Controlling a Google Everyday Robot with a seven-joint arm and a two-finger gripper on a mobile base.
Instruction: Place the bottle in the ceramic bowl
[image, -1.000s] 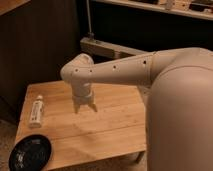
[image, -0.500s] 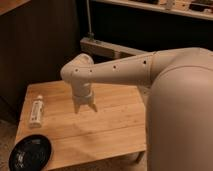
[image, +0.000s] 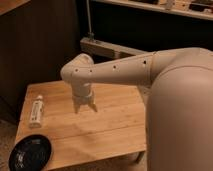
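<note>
In the camera view, we judged the task barely begun. The gripper (image: 85, 108) hung over the middle of the wooden table (image: 120, 117), pointing down. Its two fingers were spread apart with nothing between them, so it held nothing.

The bottle (image: 36, 111) lay on its side on the tabletop, well off to the image-left of the gripper and at about the same depth. It touched neither the fingers nor the bowl. The ceramic bowl (image: 31, 152) sat nearer the camera than the gripper and further to the image-left, at the table's front corner, and we saw nothing in it. Bottle and bowl lay near each other but apart.

By our reckoning everything was left to do: reaching across to the bottle, closing on it, lifting it, carrying it over the bowl and letting go.

The table's right side was in view, just left of the robot's bulky body. The frame cut off the bowl's lower edge. We could not tell how high the fingertips stood above the wood, nor read the bottle's label.
</note>
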